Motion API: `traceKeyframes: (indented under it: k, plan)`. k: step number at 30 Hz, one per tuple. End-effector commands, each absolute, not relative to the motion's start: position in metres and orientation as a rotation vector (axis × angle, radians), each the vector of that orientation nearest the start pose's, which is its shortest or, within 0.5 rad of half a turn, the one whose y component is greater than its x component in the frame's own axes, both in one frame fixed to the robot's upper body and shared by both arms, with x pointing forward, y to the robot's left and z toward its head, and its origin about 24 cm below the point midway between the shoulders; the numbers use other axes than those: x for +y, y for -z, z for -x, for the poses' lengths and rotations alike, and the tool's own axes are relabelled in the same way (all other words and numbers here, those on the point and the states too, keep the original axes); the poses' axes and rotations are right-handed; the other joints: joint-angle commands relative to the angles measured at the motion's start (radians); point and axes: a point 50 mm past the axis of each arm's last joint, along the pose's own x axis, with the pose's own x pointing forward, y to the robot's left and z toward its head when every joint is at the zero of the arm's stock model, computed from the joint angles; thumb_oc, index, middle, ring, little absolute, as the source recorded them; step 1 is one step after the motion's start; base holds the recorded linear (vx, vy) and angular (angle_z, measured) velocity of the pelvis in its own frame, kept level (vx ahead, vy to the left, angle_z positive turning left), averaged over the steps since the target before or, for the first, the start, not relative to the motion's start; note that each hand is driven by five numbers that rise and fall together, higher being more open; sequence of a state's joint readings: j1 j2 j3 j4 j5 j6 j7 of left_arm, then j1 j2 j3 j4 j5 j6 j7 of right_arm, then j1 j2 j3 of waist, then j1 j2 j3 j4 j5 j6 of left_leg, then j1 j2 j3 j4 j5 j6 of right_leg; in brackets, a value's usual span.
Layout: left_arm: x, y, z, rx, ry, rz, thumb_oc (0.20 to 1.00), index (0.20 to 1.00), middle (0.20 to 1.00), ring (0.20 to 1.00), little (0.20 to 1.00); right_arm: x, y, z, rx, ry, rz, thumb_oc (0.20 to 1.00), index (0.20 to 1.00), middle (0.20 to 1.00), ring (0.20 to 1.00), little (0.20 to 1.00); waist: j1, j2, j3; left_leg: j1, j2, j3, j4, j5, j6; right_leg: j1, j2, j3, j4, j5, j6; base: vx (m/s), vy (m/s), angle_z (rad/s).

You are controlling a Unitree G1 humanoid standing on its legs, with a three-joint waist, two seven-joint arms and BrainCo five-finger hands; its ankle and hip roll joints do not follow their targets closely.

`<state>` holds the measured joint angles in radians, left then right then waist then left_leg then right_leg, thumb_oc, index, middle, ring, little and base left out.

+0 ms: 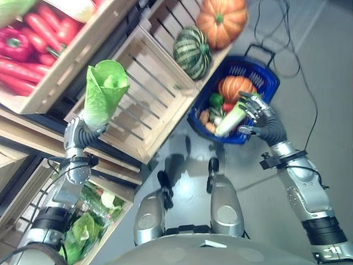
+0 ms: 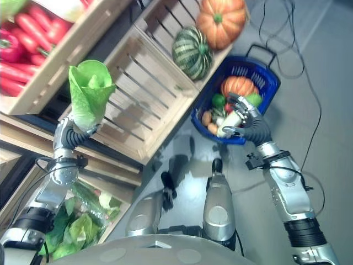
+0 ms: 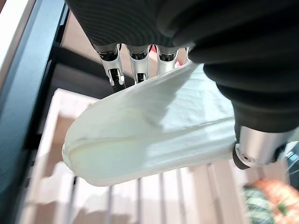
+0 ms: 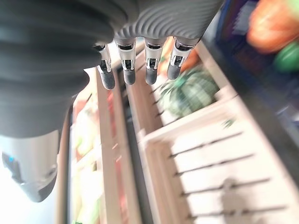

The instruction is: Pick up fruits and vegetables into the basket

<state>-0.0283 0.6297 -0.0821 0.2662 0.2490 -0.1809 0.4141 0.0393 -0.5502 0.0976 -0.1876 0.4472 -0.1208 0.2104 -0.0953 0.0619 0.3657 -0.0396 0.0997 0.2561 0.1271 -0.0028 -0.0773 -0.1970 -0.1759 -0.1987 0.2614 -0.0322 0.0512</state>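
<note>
My left hand (image 1: 83, 132) is clamped on a green cabbage (image 1: 103, 93), fingers (image 3: 133, 60) and thumb curled round its pale stalk end, leafy top pointing up past my fingertips. I hold it low on the stalk, probably because the leaves would crush or tear. Just beyond my fingers sits the empty wooden crate (image 1: 144, 91); I judge the cabbage is lifted clear of the shelves so it can swing across without catching the slats.

My right hand (image 2: 245, 118) hangs at the near rim of the blue basket (image 1: 267, 77), fingers (image 4: 138, 70) relaxed and apart, closed on nothing in its wrist view. A white-and-green leek-like vegetable (image 1: 231, 117) lies slanted in the basket right under my fingertips; touching or just apart, I cannot tell. Past them in the basket: a small orange pumpkin (image 1: 236, 87), a green round fruit (image 1: 216, 100), some smaller pieces.

On the crate top beyond the basket are a striped green squash (image 1: 192, 52) and a big orange pumpkin (image 1: 222, 21). Red peppers and carrots (image 1: 27, 49) fill the crate beside my left fingers.

Judgement: basket partly filled, cabbage next. It is well apart from the basket, so a long carry across; risk is the top-heavy head tipping in my grip.
</note>
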Motion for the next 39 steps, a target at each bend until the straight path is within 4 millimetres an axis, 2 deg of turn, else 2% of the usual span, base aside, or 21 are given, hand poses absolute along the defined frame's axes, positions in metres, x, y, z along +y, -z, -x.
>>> traceKeyframes:
  k: [1, 6, 17, 25, 33, 39]
  plan:
    - [0.268, -0.082, -0.253, -0.242, -0.18, -0.929, 0.2, 0.2, 0.2, 0.2, 0.2, -0.167, -0.109, -0.234, -0.233, -0.51, 0.034, 1.0, 1.0, 1.0, 1.0, 1.0, 0.014, -0.053, -0.126, -0.034, -0.062, -0.011, 0.069, -0.104, 0.04, 0.108, -0.039, -0.005, -0.152, 0.022, 0.085, 0.12, -0.079, 0.18]
    - [0.236, -0.088, -0.266, -0.286, -0.017, -0.92, 0.2, 0.2, 0.2, 0.2, 0.2, -0.137, -0.121, -0.243, -0.257, -0.599, 0.07, 1.0, 1.0, 1.0, 1.0, 1.0, 0.049, -0.068, -0.167, 0.02, -0.054, -0.018, 0.044, -0.11, 0.038, 0.16, -0.038, -0.021, -0.172, 0.03, 0.096, 0.07, -0.081, 0.1]
    - [0.186, -0.089, -0.28, -0.355, 0.176, -0.921, 0.2, 0.2, 0.2, 0.2, 0.2, -0.094, -0.138, -0.256, -0.249, -0.706, 0.054, 1.0, 1.0, 1.0, 1.0, 1.0, 0.08, -0.096, -0.235, 0.111, -0.037, -0.011, -0.04, -0.1, 0.025, 0.221, -0.036, -0.041, -0.227, 0.057, 0.12, 0.01, -0.046, 0.05]
    - [0.166, -0.084, -0.286, -0.336, 0.216, -0.89, 0.2, 0.2, 0.2, 0.2, 0.2, -0.081, -0.142, -0.264, -0.246, -0.654, 0.031, 1.0, 1.0, 1.0, 1.0, 1.0, 0.084, -0.106, -0.252, 0.139, -0.027, 0.0, -0.051, -0.109, 0.023, 0.235, -0.04, -0.048, -0.233, 0.061, 0.125, 0.0, -0.008, 0.05]
    - [0.139, -0.08, -0.29, -0.349, 0.254, -0.89, 0.2, 0.2, 0.2, 0.2, 0.2, -0.06, -0.139, -0.267, -0.208, -0.656, -0.013, 1.0, 1.0, 1.0, 1.0, 1.0, 0.086, -0.111, -0.264, 0.157, -0.028, 0.003, -0.051, -0.125, 0.028, 0.247, -0.045, -0.047, -0.237, 0.059, 0.128, 0.0, 0.001, 0.01]
    - [0.126, -0.084, -0.294, -0.392, 0.234, -0.908, 0.2, 0.2, 0.2, 0.2, 0.2, -0.053, -0.133, -0.269, -0.175, -0.634, -0.039, 1.0, 1.0, 1.0, 1.0, 1.0, 0.085, -0.114, -0.267, 0.163, -0.029, 0.002, -0.058, -0.128, 0.029, 0.25, -0.049, -0.048, -0.239, 0.058, 0.13, 0.0, 0.0, 0.0]
